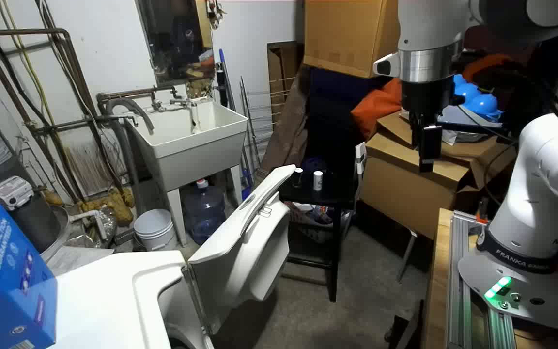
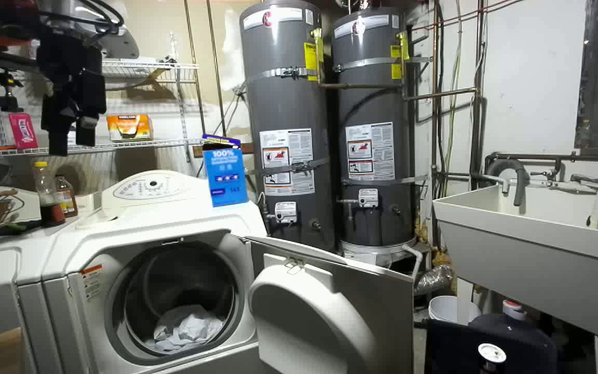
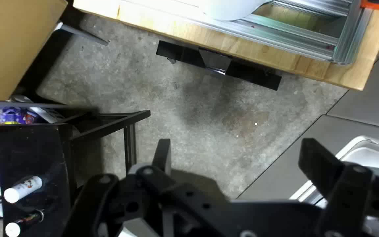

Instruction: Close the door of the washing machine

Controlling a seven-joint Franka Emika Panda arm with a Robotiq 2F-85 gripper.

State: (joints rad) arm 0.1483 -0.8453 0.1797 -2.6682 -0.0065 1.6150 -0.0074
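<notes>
White door (image 2: 330, 311) stood wide open, swung out from the front of the machine (image 2: 148, 223) and joined to it along one side; bulge (image 2: 299, 332) and wire catch (image 2: 294, 265) showed on its inner face. Position: well apart from the long edge of the counter (image 1: 436, 291), concrete floor (image 1: 303, 300) between. Whether its free edge touched the stool (image 1: 332, 196) could not be told.

Pincer (image 3: 235, 148) hung beyond that same long edge, over the floor, pointing down. Fingers (image 3: 161, 154) were spread wide, concrete visible between them in the wrist view. In both exterior views the pincer sat high and well apart from the door.

Arm (image 1: 526, 184) rose from the counter, base (image 1: 531, 300) over metal rails (image 3: 349, 39), green light (image 1: 498, 287) lit. Carton (image 1: 405, 189) stood near the counter's far corner. Past another corner, in the wrist view, grey panels (image 3: 334, 130) showed. Stool, black, faced the long edge across the floor, two white-capped canisters (image 1: 317, 180) upright on top.

Drum (image 2: 174, 265) lay exposed, pale cloth (image 2: 190, 327) heaped at its bottom. Blue box (image 2: 226, 182) stood upright on the machine's top, beside the dial panel (image 2: 148, 184). Two grey tanks (image 2: 286, 109) rose behind. Sink (image 1: 201, 162) stood on legs by the wall (image 1: 259, 29), jug (image 1: 205, 208) beneath, bucket (image 1: 155, 228) beside a leg.
</notes>
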